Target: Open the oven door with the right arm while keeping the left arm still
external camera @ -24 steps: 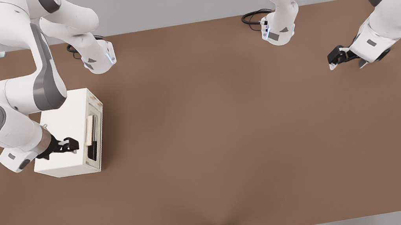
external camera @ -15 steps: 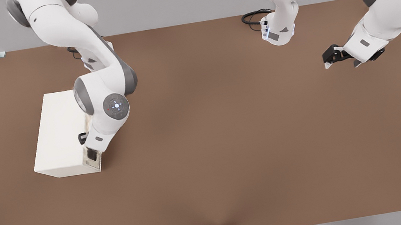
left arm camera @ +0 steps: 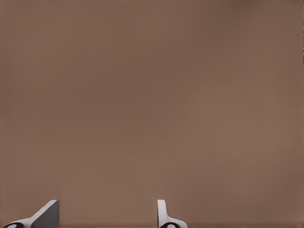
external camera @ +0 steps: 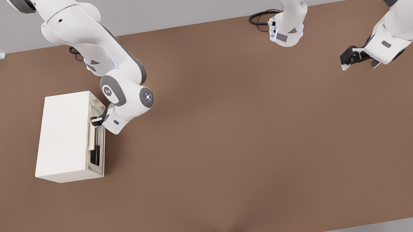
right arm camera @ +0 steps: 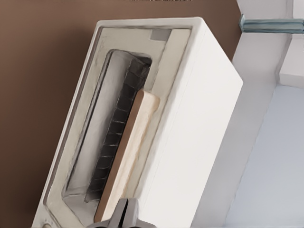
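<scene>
Sliding along the door since half a second ago, the gripper [external camera: 96, 120] now sits at the handle's [right arm camera: 128, 156] far end — fingers [right arm camera: 124, 214] pressed together beside the bar. Oven door [external camera: 96, 137] looks closed; the oven [external camera: 64, 134] stands near the table's [external camera: 236, 148] left edge.

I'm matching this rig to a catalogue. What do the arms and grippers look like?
Both arms are alike: glossy white rounded segments with grey joint panels. The right arm has a round grey cap with a small blue-white light. Its gripper, at the oven door handle, is small and black with pale fingers. Black cables coil at each arm's base.
</scene>
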